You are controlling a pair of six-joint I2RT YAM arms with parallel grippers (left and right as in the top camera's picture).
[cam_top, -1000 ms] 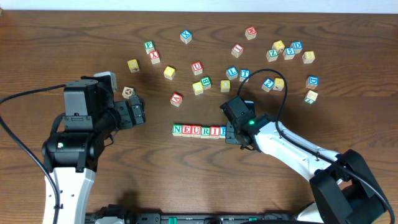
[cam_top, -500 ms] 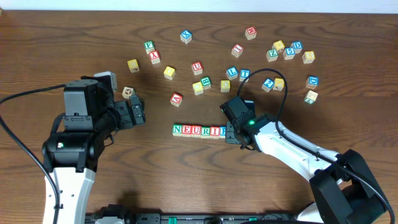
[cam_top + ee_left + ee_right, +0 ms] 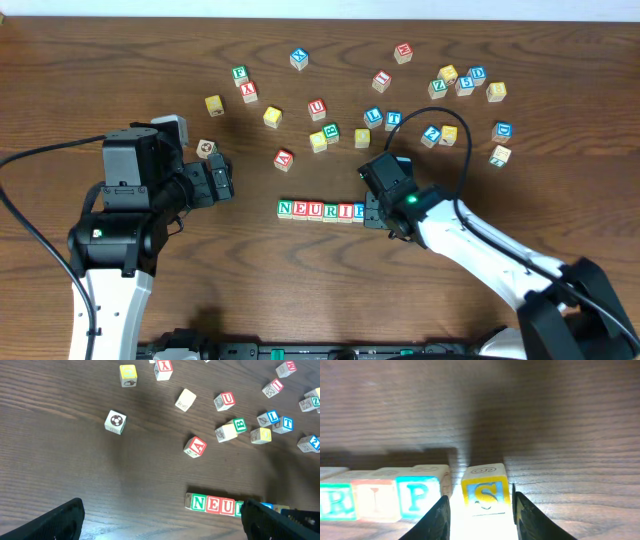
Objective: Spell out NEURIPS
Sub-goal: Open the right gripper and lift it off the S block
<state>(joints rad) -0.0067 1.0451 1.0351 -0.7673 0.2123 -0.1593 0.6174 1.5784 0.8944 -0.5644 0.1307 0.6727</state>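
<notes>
**S block at the row's end, right fingers astride it**

Dark wood-grain table (image 3: 100, 60) fills every view, with the word laid near its middle. The right gripper (image 3: 480, 496) sits low at the right end of the row, its fingers (image 3: 439, 516) narrowly parted and standing on either side of the S block (image 3: 483, 473). A bright sliver shows between the left finger and the block, and the other finger lies right at the block's edge. It reads as astride the block, not clamped on it.

The S block rests on the table just beside the P block (image 3: 420, 497), with a thin dark gap between them. Its letter is upright and faces the same way as P, I and R.

The row (image 3: 320, 210) runs left to right across the overhead view, and S extends that long axis at the right end. Loose blocks (image 3: 375, 117) lie scattered beyond it, well apart.

The left gripper (image 3: 165, 521) is wide and empty, off past the N end, so the right arm is far nearer.

The spelling looks all but finished. What remains, I judge, is to close the gap toward P or to lift straight away without dragging S off line.
</notes>
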